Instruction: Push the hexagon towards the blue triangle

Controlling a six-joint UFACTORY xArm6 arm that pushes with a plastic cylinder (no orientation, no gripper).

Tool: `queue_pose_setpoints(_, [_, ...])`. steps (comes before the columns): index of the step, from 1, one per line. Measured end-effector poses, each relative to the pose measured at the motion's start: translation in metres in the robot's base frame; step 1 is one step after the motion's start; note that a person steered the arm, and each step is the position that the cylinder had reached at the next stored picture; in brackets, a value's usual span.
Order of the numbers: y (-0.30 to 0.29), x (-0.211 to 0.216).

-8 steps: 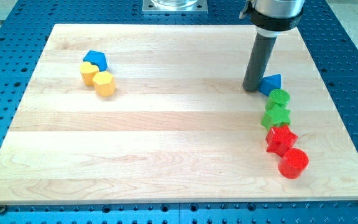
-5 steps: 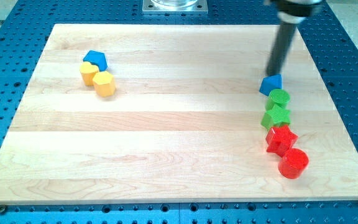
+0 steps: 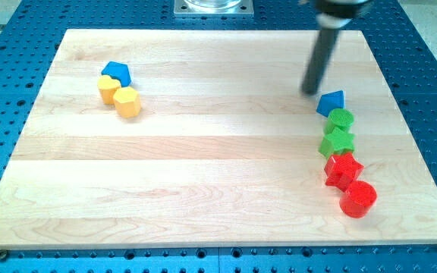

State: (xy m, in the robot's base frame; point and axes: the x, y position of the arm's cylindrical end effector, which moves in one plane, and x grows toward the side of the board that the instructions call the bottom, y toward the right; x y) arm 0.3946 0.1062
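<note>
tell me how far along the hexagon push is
Nothing looks done: the yellow hexagon sits at the view's left beside the yellow heart, far from the blue triangle. In hand: my tip is just left of the triangle. Left: cross to the hexagon and push it rightward.

I am looking down on a pale wooden board (image 3: 203, 189) made of joined planks, which is lying on a blue perforated table (image 3: 431, 91) dotted with rows of small holes. A grey metal plate (image 3: 213, 7) is sitting at the view's top edge. Even, soft light is falling across the wood, casting only faint shadows.
</note>
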Motion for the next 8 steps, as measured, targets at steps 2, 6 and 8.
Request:
queue_pose_setpoints(2, [-0.306,0.073])
queue_pose_setpoints(6, [-0.234,0.023])
queue_pose_setpoints(8, [-0.248,-0.040])
